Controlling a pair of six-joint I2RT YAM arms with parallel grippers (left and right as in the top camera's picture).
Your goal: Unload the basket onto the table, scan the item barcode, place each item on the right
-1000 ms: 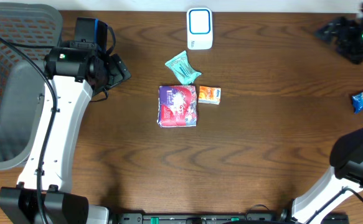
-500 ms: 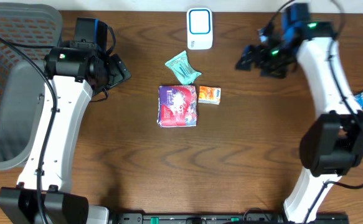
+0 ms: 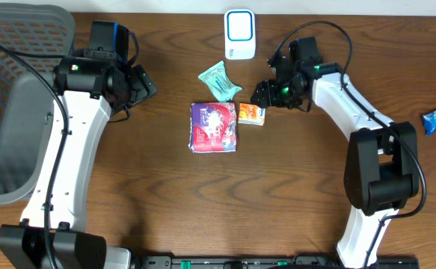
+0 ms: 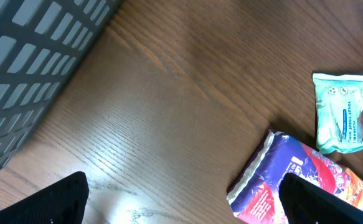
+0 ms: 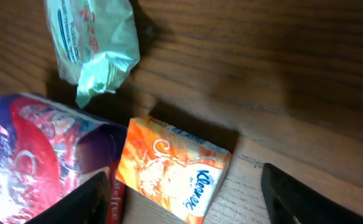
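Closing your right gripper (image 3: pixel 261 95), whose jaws hang wide over the orange tissue pack (image 5: pixel 172 168) lying against the purple packet (image 3: pixel 214 127), you risk one finger catching that neighbour and dragging both.

I see a dark brown wood-grain table (image 3: pixel 128 209) filling nearly the whole overhead view, evenly lit, with a soft sheen on the grain. There's a grey plastic mesh basket (image 3: pixel 8 52) in the upper left of the frame. A thin pale strip (image 3: pixel 165 6) runs along the top edge, beyond the table.
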